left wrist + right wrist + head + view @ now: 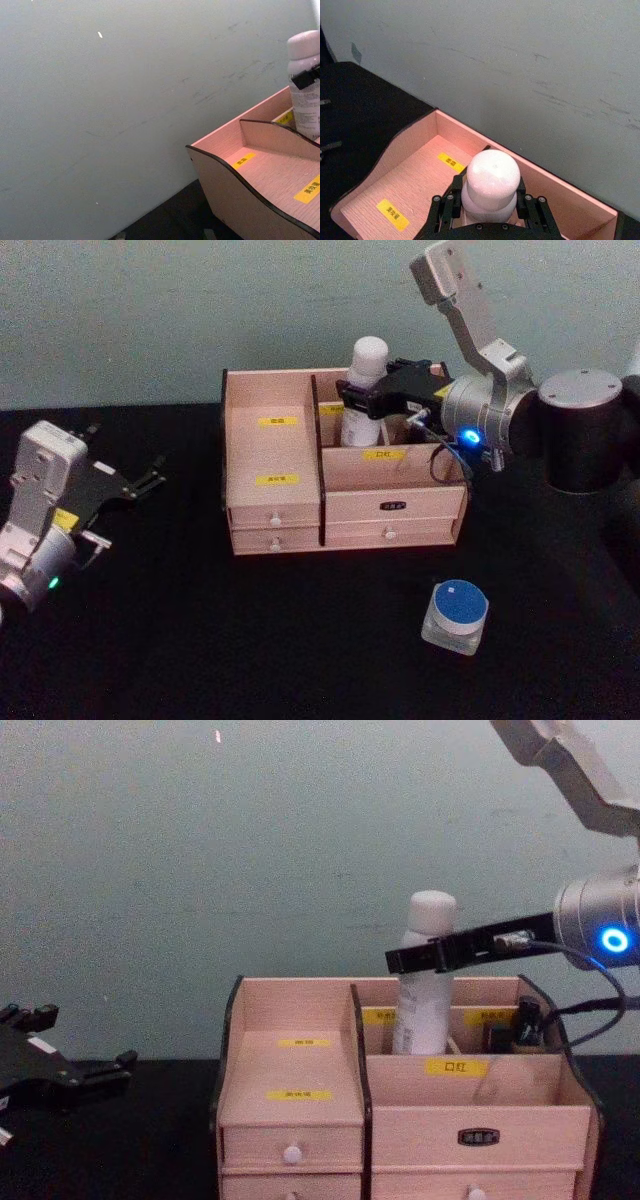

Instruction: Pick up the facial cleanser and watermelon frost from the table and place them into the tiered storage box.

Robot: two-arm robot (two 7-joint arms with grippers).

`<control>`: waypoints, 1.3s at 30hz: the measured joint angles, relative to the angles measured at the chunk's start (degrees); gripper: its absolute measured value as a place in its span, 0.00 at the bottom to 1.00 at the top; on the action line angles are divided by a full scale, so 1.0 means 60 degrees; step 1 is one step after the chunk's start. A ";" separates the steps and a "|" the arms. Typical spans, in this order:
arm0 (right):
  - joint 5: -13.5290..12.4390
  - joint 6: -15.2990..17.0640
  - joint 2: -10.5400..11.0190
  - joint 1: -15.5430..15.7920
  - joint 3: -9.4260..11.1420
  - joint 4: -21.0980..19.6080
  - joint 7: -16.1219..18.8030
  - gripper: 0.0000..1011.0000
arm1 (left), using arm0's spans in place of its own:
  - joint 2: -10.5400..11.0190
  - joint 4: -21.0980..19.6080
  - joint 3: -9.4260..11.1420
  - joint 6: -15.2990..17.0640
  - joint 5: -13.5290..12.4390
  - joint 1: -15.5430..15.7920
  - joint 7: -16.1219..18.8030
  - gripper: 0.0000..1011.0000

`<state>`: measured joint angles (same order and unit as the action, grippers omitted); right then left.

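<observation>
Right pincer (362, 398): closed on the bottle (370, 358), one jaw on each side just under the cap.

Bottle: white, upright, base down inside the far middle compartment of the box (275, 455). I take it for the cleanser. It looks like hard plastic with a smooth round wall, so I judge it light, stiff and somewhat slippery. It is tall and narrow and likely to tip if let go unseated. The grip under the cap suits it.

Jar (456, 614): blue lid, clear wall, standing on the surface (250, 640) near and right, well apart from the box. I take it for the watermelon frost. It is squat and stable. I cannot tell glass from plastic, so I would handle it as fragile and grip across the body below the lid.

Left pincer (128, 508): open, empty, parked far left.
</observation>
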<state>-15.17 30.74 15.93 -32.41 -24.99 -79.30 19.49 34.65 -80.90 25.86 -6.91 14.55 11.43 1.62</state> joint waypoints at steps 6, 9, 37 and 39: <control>0.0121 -0.0088 -0.0039 0.0040 -0.0029 0.0166 0.0004 0.60 | 0.0000 0.0000 0.0000 0.0000 0.0000 -0.0001 0.0000 0.99; 0.0194 -0.0146 -0.0078 0.0059 -0.0041 0.0275 0.0003 0.60 | -0.0001 0.0000 0.0000 0.0000 0.0000 0.0000 0.0000 0.99; 0.0414 -0.0251 -0.0233 0.0098 -0.0034 0.0571 0.0069 0.60 | 0.0000 0.0000 0.0000 0.0000 0.0000 -0.0001 0.0000 0.99; 0.0408 -0.0246 -0.0233 0.0097 -0.0032 0.0569 0.0068 0.60 | 0.0000 0.0000 0.0000 0.0000 0.0000 0.0000 0.0000 0.99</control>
<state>-12.73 29.26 14.53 -31.83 -25.18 -75.89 19.90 34.65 -80.90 25.86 -6.91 14.55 11.43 1.62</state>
